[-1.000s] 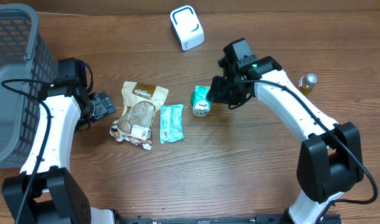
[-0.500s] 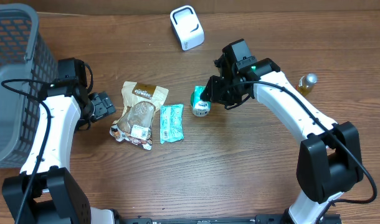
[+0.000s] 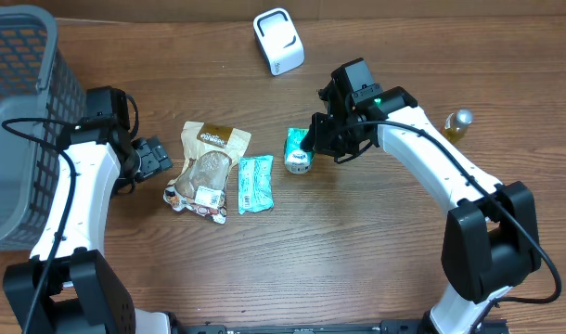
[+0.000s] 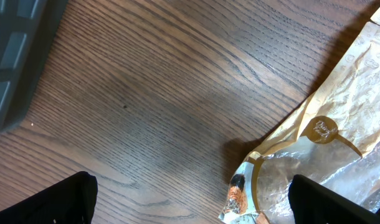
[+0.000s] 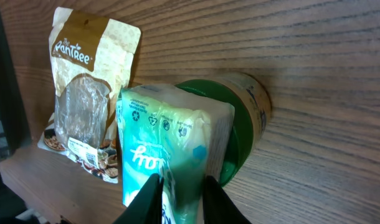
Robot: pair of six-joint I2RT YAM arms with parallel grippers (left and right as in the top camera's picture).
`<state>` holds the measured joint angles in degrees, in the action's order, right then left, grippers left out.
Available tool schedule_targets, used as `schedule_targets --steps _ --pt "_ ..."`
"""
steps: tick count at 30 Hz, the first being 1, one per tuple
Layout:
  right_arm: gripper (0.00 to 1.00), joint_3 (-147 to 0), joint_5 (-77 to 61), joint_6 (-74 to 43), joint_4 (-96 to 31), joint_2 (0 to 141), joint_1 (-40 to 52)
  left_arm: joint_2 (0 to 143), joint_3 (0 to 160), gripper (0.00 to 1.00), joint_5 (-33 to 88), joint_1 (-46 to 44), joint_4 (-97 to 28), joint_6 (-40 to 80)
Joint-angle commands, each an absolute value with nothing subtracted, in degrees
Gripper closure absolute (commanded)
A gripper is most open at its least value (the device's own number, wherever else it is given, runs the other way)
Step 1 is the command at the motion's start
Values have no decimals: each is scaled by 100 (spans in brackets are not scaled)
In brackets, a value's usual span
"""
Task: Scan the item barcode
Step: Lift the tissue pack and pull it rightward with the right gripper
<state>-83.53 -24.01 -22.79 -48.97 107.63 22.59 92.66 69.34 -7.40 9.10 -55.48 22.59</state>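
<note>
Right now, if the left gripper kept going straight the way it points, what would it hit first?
Probably the brown snack bag: the left gripper points at its edge across bare table. Its height is unclear, so it might skim over.

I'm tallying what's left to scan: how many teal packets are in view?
2. One teal packet lies flat beside the brown snack bag; the second packet sits in the right end effector, a green-lidded jar behind it. Others could be hidden.
</note>
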Motion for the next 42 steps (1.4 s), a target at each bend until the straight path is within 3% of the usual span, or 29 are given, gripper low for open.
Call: schedule_targets --steps 1,8,10,13,33,35,42 --pt "79 -8267 -2386 -2274 -4862 10711 2287 9153 6921 0 -792 930 -5544 2333" --pt "77 -8106 -2386 -2272 -4718 10715 2287 9153 6921 0 -790 930 -5544 2333" --pt "88 -8106 -2388 -2272 -4641 10715 2287 9153 6921 1 -790 930 -5546 2333" --pt "96 -8121 -2438 -2274 -4615 10715 2276 9153 6921 0 -790 930 -5544 2335" --pt "96 -8429 -3194 -1219 -5664 10527 836 9153 6921 0 -790 930 -5546 2335" --pt "96 -8429 -3461 -972 -5734 10527 803 9153 6921 0 -790 930 -5544 2333" --pt "96 -8429 -6598 346 -6128 10527 460 9153 6921 0 -790 930 -5544 2333"
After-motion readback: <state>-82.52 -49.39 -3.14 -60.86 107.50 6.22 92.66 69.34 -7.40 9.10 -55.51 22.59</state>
